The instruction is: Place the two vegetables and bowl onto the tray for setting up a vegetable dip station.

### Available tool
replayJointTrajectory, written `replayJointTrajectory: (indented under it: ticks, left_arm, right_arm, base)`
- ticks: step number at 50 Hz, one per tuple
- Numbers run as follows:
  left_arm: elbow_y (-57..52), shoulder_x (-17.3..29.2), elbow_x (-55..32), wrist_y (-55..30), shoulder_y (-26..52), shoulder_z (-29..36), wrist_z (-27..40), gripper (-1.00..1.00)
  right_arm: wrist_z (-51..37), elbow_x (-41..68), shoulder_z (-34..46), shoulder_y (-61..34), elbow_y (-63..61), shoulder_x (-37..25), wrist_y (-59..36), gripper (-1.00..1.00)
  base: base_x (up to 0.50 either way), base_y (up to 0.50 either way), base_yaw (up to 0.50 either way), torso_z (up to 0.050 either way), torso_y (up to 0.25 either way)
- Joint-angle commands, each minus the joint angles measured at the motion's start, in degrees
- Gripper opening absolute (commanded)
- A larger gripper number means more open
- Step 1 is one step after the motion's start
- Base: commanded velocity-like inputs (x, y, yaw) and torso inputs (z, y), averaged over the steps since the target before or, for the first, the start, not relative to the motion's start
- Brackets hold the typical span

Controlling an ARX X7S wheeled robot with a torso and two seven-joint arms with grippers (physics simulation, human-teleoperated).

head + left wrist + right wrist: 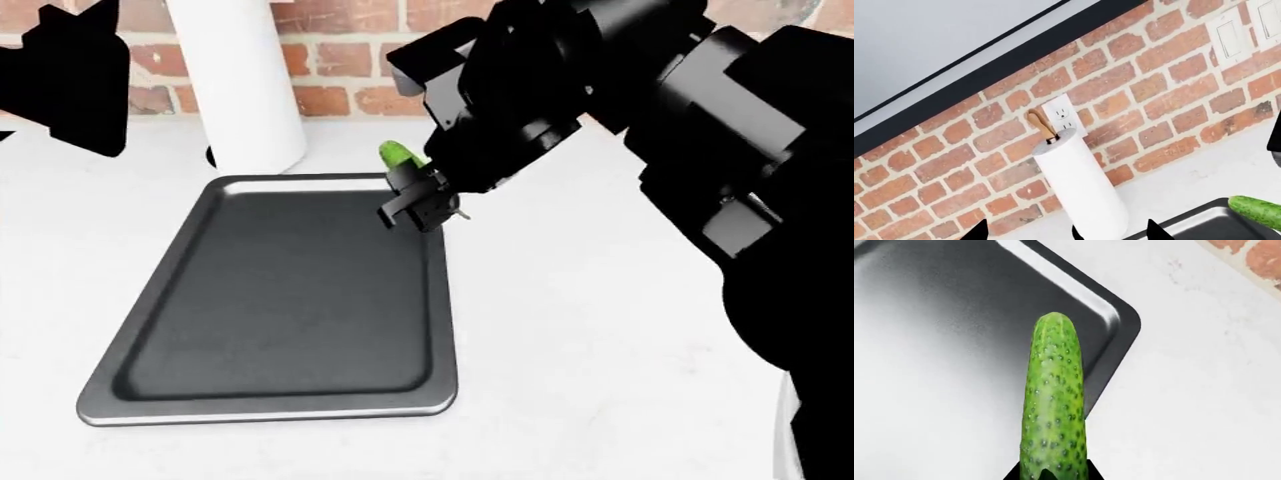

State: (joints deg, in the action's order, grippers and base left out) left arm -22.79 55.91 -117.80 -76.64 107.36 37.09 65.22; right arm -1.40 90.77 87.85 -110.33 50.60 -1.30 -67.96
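The right hand (424,205) was closed on the bumpy, dark-green cucumber (1053,400), holding it above the far right corner of the flat, dark-grey metal tray (180,330). The risk, as I judged it: released from there, the round vegetable could roll over the tray's low shiny rim onto the smooth white tabletop (614,350), being so close to that corner. Just behind the tray stood a tall white paper-towel cylinder (1081,185) before a rough red-brick wall (1154,85). The left hand was open and empty.

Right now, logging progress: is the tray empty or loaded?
Empty: the tray is bare; the cucumber hangs above its far corner in the right pincer.
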Motion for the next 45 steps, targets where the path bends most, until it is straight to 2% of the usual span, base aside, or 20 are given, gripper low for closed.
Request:
replayJointTrajectory:
  ticks: [1,22,45]
  left_arm:
    - [-0.6,1.1,-0.9,0.1,0.7,0.0,-0.1,1.0]
    - [-1.6,2.7,1.1,0.8,-1.6,-0.7,-2.2,1.0]
    - [-1.6,2.7,2.2,1.2,-1.8,-0.4,-3.2,1.0]
  right_arm:
    - [4.2,-1.3,2.0,2.4,1.7,1.3,5.2,-1.0]
    - [7.3,-1.1,2.0,8.4,1.6,1.3,12.8,-1.0]
    - [7.6,-1.6,2.0,10.6,1.6,1.3,12.7,-1.0]
  base:
    - [0.0,0.0,0.0,0.0,0.0]
    - [0.0,0.0,0.0,0.0,0.0]
    - [0.0,0.0,0.0,0.0,0.0]
